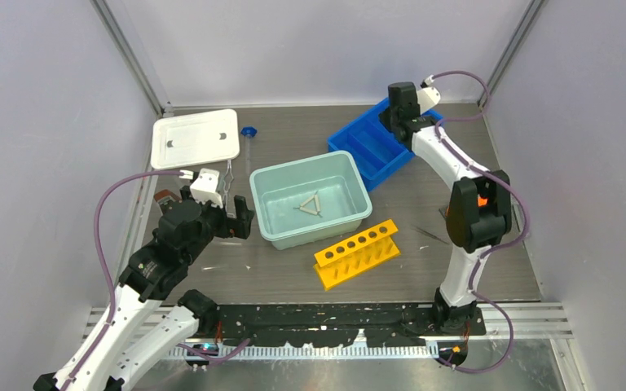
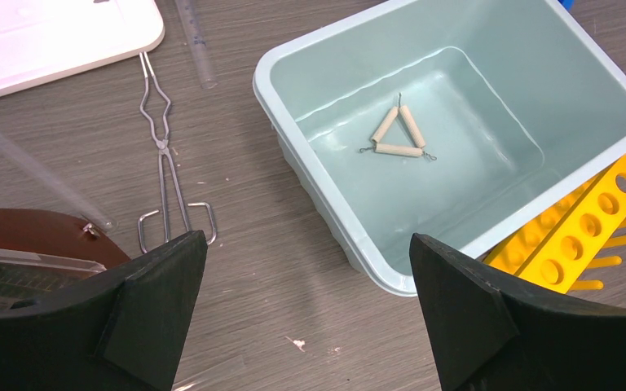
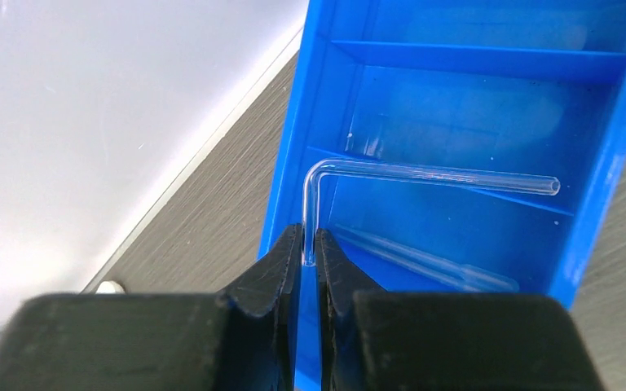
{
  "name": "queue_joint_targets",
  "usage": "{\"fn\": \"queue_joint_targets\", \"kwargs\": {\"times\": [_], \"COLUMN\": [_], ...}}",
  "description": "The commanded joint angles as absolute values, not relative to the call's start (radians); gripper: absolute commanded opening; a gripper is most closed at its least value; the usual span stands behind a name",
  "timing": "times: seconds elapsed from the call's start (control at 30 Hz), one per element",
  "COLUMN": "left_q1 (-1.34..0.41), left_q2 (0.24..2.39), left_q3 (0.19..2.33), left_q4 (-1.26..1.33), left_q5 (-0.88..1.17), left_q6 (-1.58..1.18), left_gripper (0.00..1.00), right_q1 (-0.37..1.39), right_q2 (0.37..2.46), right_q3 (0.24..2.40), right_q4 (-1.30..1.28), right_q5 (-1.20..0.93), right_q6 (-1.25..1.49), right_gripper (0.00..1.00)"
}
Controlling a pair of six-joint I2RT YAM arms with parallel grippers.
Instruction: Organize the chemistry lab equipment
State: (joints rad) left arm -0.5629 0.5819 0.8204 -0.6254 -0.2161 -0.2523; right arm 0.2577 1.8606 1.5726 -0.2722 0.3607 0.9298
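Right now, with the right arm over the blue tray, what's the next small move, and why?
Probably lower the right gripper slightly before opening. It pinches the short leg of the bent clear tube, whose long leg hangs above a compartment of the blue tray; a shorter drop seems safer.

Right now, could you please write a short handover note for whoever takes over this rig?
Left gripper: open and empty, hovering over the table between the tongs and the teal tub.
Right gripper: shut on a bent glass tube, held over the blue tray.
Done: the wire triangle lies in the tub.
Left: release the bent tube into the tray, then probably put away the tongs and the blue-capped tube, both lying on the table near the left arm.
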Motion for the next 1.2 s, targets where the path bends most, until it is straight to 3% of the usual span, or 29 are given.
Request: {"fn": "queue_joint_targets", "kwargs": {"times": [0.0, 1.17], "left_q1": [-0.566, -0.566], "left_q2": [0.568, 0.600], "left_q3": [0.819, 0.817], "left_q4": [-0.586, -0.581], "left_q5": [-0.220, -0.239], "left_q6": [-0.242, -0.235], "left_gripper": [1.00, 1.00], "right_q1": [0.261, 0.203], "right_q2": [1.930, 2.235], "right_q3": [1.640, 1.846], "right_q4": [-0.195, -0.207], "right_q5": [0.413, 0.437], "right_q6": [0.996, 0.995], "right_gripper": [0.11, 0.15]}}
